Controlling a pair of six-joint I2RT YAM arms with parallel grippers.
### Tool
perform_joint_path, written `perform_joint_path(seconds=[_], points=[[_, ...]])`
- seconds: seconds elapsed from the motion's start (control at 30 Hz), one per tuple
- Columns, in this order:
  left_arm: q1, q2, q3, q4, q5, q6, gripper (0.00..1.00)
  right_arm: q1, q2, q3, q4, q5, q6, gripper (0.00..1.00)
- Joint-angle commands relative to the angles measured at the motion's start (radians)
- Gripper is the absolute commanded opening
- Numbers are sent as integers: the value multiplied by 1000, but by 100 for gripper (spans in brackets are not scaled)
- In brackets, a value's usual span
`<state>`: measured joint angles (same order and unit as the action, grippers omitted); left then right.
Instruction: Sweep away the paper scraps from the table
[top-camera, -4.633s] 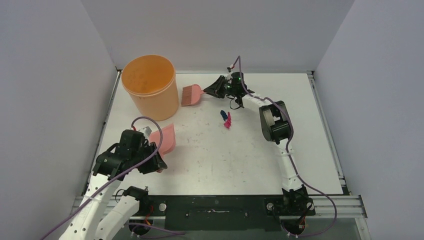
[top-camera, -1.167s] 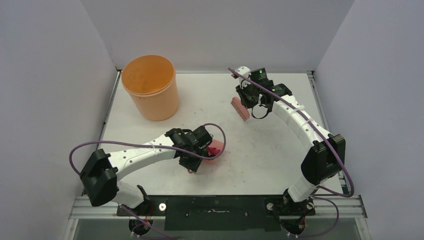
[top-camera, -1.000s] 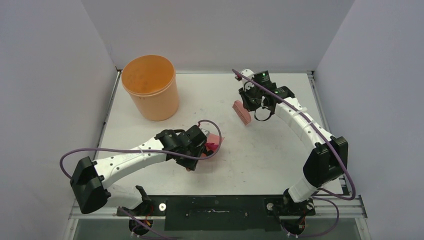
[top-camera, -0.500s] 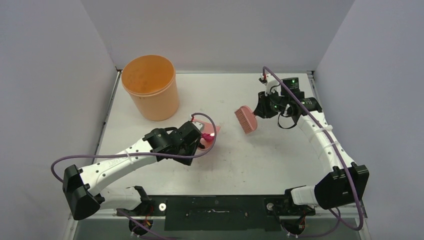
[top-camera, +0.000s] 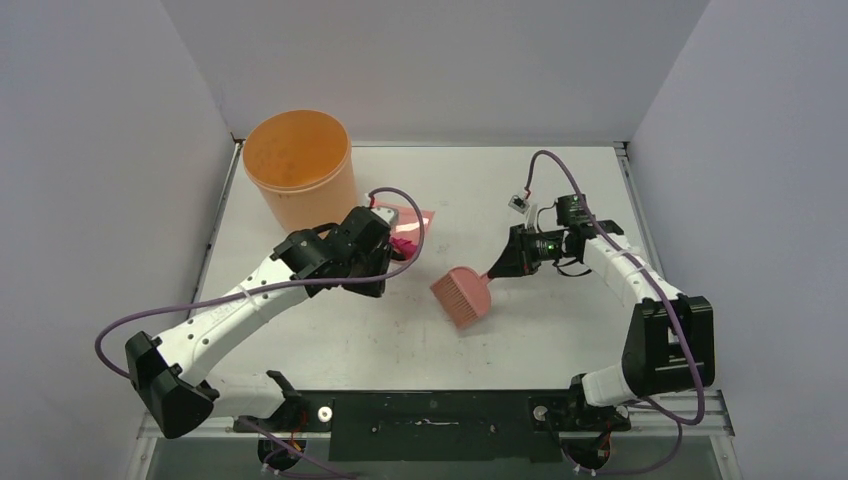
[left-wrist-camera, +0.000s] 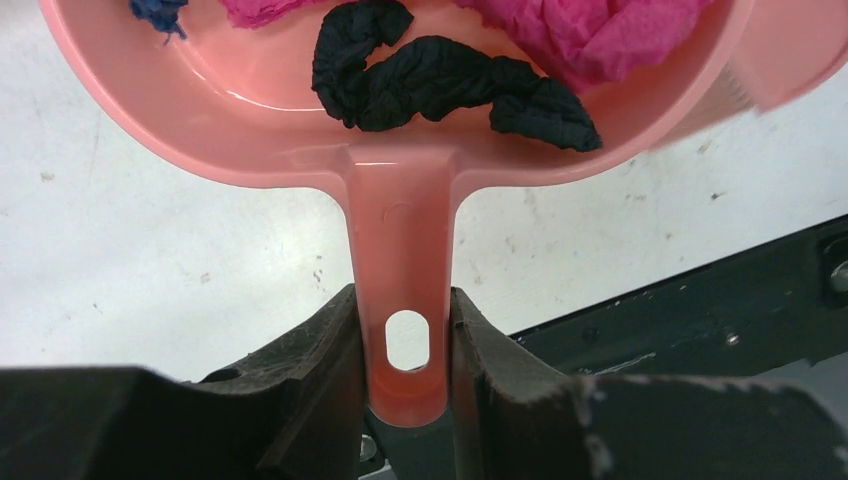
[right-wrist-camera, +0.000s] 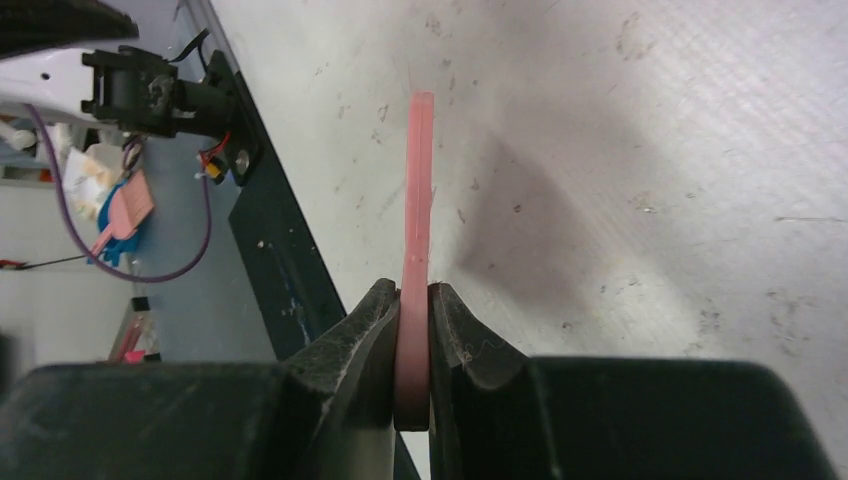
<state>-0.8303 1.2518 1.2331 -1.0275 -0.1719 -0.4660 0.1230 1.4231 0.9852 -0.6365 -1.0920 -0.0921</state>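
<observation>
The left fingers (left-wrist-camera: 320, 380) clamp the dustpan (left-wrist-camera: 250, 120) handle, paper scraps (left-wrist-camera: 450, 80) (black, magenta, blue) inside, near the upper-left bucket (top-camera: 300, 170), while the right fingers (right-wrist-camera: 360, 340) pinch the brush (top-camera: 462, 297); tilting early could spill them onto the worktop (top-camera: 560, 180).

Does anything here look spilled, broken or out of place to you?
Nothing stands out. The paper scraps lie inside the dustpan, which the left hand grips by its stem, close beside the orange bucket. The right hand grips the brush. The table is only faintly scuffed.
</observation>
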Motion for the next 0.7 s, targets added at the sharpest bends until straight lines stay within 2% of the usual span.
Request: perform_joint_path(seconds=[0.0, 0.13, 0.47, 0.67], points=[[47, 43, 145, 65, 38, 42, 0, -15, 44, -57, 54, -203, -110, 5], [93, 94, 242, 62, 66, 59, 0, -27, 123, -14, -145, -236, -333, 5], [245, 188, 426, 101, 195, 76, 0, -31, 275, 80, -415, -253, -638, 5], [384, 200, 459, 183, 283, 39, 0, -32, 344, 107, -533, -265, -762, 5]])
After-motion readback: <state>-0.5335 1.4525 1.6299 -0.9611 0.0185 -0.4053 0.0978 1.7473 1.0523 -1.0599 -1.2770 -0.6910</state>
